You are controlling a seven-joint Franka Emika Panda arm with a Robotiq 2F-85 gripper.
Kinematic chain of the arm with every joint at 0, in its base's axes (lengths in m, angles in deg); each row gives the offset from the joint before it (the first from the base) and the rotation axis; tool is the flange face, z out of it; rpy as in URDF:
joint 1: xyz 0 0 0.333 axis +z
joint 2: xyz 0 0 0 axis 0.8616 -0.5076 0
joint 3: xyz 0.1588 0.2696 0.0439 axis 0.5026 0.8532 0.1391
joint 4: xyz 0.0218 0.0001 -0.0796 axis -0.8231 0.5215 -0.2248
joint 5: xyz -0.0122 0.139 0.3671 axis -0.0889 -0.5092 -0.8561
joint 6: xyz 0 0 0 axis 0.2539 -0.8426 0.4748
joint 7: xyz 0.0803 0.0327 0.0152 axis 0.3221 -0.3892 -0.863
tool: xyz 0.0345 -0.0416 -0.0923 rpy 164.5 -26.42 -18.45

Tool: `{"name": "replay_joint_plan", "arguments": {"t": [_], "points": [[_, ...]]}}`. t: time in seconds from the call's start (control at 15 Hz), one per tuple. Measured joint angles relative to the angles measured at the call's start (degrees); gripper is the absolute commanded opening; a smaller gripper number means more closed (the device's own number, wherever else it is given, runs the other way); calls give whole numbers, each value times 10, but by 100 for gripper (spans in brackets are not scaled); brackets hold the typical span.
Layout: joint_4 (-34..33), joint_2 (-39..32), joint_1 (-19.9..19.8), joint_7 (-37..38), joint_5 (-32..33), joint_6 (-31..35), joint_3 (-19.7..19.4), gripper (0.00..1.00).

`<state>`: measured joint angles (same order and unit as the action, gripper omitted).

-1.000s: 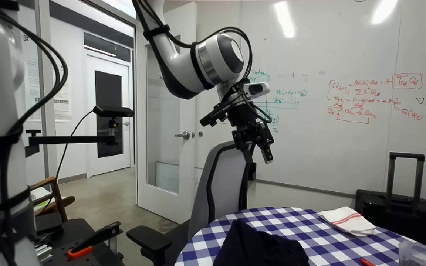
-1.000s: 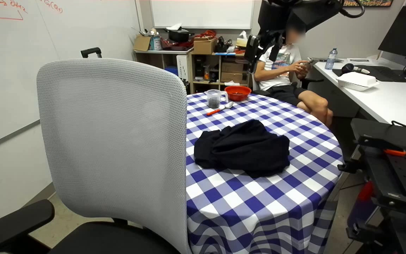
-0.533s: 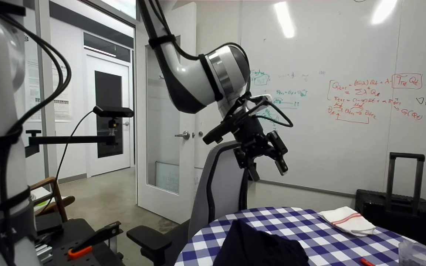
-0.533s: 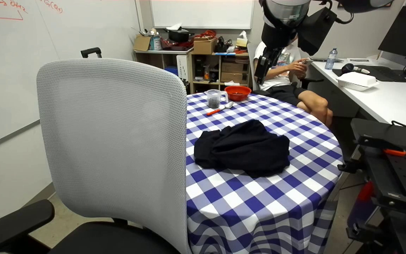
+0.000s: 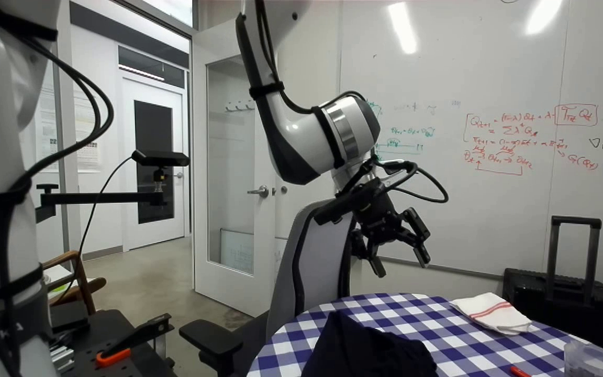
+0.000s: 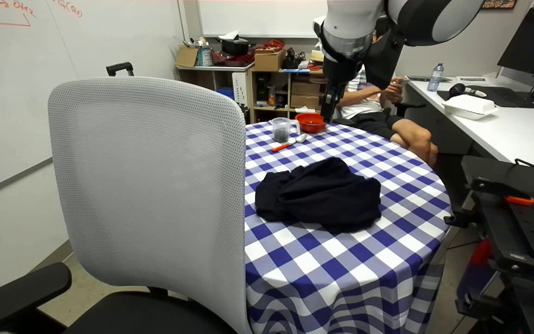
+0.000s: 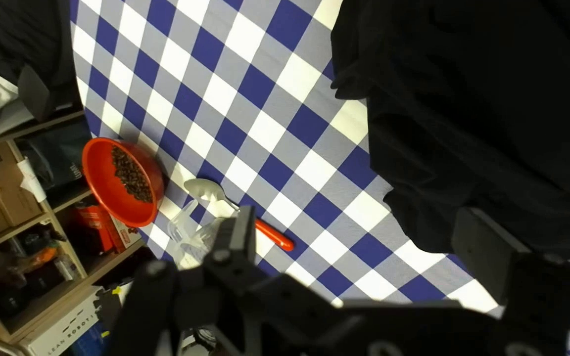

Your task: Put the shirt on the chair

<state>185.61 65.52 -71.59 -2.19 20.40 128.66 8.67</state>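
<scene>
The shirt is a crumpled black cloth lying on the checkered table. Its near part also shows in an exterior view, and it fills the upper right of the wrist view. The grey mesh-backed chair stands beside the table; its back also shows in an exterior view. My gripper is open and empty, tilted downward above the table and apart from the shirt. In the wrist view the fingers are wide apart, the right one overlapping the shirt's edge in the picture.
On the table are a red bowl, a clear cup, a red-handled spoon and a folded white towel. A person sits behind the table. A black suitcase stands by the whiteboard. A cart flanks the table.
The arm has come down toward the table, moving right in an exterior view, and the wrist has turned, showing both fingers spread. The shirt and chair have not moved.
</scene>
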Motion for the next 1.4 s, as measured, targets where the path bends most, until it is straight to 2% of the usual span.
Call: {"name": "replay_joint_plan", "arguments": {"t": [0.2,0.6,1.0,1.2,1.4], "points": [[-43,-53,3,-66,-43,28,-10,100],[-105,-132,7,-245,-189,61,-10,100],[-131,-174,30,-344,-311,58,-12,100],[-130,-186,34,-414,-344,47,-11,100],[-130,-193,34,-453,-351,31,-13,100]]}}
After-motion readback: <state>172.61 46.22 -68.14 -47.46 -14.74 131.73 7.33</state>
